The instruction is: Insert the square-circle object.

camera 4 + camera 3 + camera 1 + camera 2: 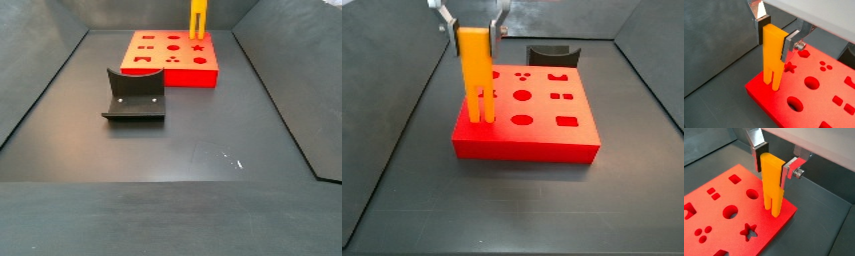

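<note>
My gripper (776, 37) is shut on the top of the square-circle object (773, 60), an orange-yellow bar held upright with its two prongs pointing down. Both also show in a wrist view, gripper (775, 165) and bar (772, 188). The prong tips are at or just above the top face of the red block (817, 102), near one corner and beside a star-shaped hole (789, 66). I cannot tell if they touch. In a side view the gripper (473, 30) holds the bar (474, 75) over the block's (523, 147) edge. The bar (198, 20) is small in a side view.
The red block (174, 78) has several shaped holes, among them circles (729, 212) and squares. The dark fixture (135, 95) stands on the floor apart from the block and also shows behind it in a side view (553, 55). Sloping grey bin walls (396, 110) enclose the floor.
</note>
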